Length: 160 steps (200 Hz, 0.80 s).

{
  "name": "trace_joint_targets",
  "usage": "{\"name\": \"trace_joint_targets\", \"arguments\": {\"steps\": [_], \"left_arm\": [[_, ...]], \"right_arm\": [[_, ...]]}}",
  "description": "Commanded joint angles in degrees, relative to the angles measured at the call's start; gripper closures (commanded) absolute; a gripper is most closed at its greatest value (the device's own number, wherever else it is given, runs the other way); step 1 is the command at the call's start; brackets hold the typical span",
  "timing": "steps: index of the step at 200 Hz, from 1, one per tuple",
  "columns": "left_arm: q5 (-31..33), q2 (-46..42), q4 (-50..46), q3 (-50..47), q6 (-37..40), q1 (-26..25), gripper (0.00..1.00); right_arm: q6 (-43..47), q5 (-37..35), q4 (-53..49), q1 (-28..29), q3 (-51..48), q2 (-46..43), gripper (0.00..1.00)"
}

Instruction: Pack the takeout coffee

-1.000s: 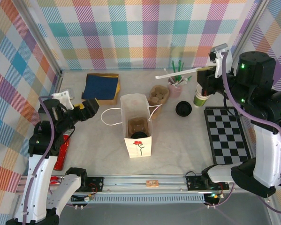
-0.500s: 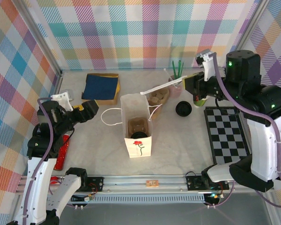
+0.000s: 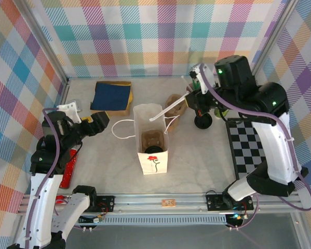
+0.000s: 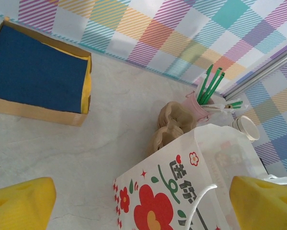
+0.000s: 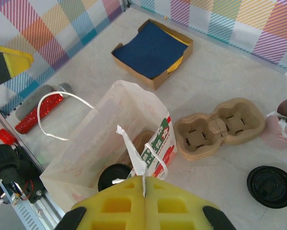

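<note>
The right gripper (image 5: 143,184) pinches a thin white stick (image 3: 168,109) over the bag (image 3: 153,162). The left gripper (image 4: 143,199) gapes wide and empty. The coffee (image 5: 113,176) sits inside the bag, I think. If the stick catches the rim, the bag could tip and spill it.

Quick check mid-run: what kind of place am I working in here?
Probably a lab test cell staged as a takeaway counter: plaid backdrop walls, aluminium framing, a paper bag and a pulp cup carrier.
</note>
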<state>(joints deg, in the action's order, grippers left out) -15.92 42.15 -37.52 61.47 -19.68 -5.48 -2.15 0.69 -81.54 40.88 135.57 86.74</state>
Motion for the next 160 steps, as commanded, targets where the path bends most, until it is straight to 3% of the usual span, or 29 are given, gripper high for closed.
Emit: {"name": "trace_joint_targets", "arguments": {"steps": [1, 74, 160], "left_arm": [[0.5, 0.1, -0.8, 0.5, 1.3, 0.7, 0.07], [1.2, 0.4, -1.2, 0.1, 1.8, 0.7, 0.07], [1.7, -1.0, -3.1, -1.3, 3.3, 0.7, 0.07]], "right_arm": [[0.6, -5.3, -3.3, 2.8, 3.4, 1.7, 1.0], [1.4, -14.7, -6.5, 10.0, 9.4, 8.9, 1.0], [1.5, -18.7, -5.9, 12.3, 12.0, 17.3, 1.0]]}}
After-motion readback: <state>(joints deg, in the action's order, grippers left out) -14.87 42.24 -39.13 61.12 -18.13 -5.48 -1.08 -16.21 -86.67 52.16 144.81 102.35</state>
